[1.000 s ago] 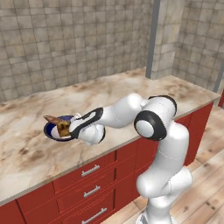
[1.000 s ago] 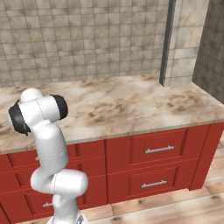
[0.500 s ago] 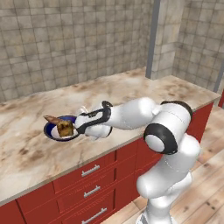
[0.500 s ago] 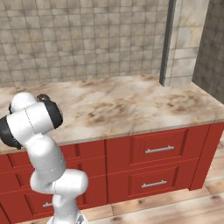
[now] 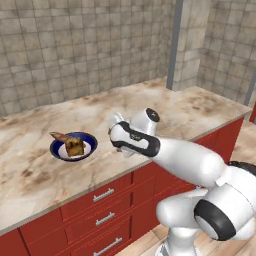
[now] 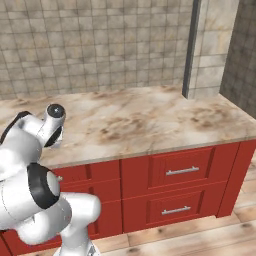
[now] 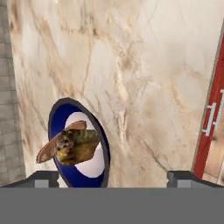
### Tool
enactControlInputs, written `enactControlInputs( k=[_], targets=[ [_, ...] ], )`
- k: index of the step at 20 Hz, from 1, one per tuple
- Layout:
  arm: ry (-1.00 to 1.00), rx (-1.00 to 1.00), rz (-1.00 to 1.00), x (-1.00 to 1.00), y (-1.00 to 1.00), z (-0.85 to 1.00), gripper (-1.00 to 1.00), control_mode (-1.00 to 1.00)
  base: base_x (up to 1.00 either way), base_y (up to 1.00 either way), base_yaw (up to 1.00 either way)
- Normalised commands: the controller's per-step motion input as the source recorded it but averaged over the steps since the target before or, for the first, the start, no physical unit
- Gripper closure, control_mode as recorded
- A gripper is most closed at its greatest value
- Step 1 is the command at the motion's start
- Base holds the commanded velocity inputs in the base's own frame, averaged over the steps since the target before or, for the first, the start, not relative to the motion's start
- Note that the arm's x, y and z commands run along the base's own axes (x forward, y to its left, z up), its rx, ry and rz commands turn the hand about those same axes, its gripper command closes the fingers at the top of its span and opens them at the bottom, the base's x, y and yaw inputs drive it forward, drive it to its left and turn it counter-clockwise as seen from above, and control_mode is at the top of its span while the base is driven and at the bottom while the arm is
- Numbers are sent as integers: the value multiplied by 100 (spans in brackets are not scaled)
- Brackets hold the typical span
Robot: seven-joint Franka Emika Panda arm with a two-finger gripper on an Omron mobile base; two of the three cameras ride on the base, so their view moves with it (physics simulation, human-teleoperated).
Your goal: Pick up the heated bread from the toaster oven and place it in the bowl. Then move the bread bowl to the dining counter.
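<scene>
Now my gripper hangs over the dining counter with its fingers spread wide, pinching nothing, just to the right of the bowl and apart from it. The bowl sits on the marble near the front edge, and the heated bread lies inside it beside a flat light-brown leaf-shaped piece. Below run the red drawer fronts.

Even, bright rendered light; soft shadows; no glare; slightly coarse textures.
</scene>
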Motion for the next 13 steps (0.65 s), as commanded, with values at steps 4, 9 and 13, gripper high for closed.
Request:
enactControlInputs(
  k=[4,9,13],
  targets=[
    [-4,9,-3,-99,-98,63,-100,-100,0,0,0],
    [-6,8,0,-100,-100,55,-100,-100,0,0,0],
    [-3,6,0,-99,-86,64,-100,-100,0,0,0]
  ],
)
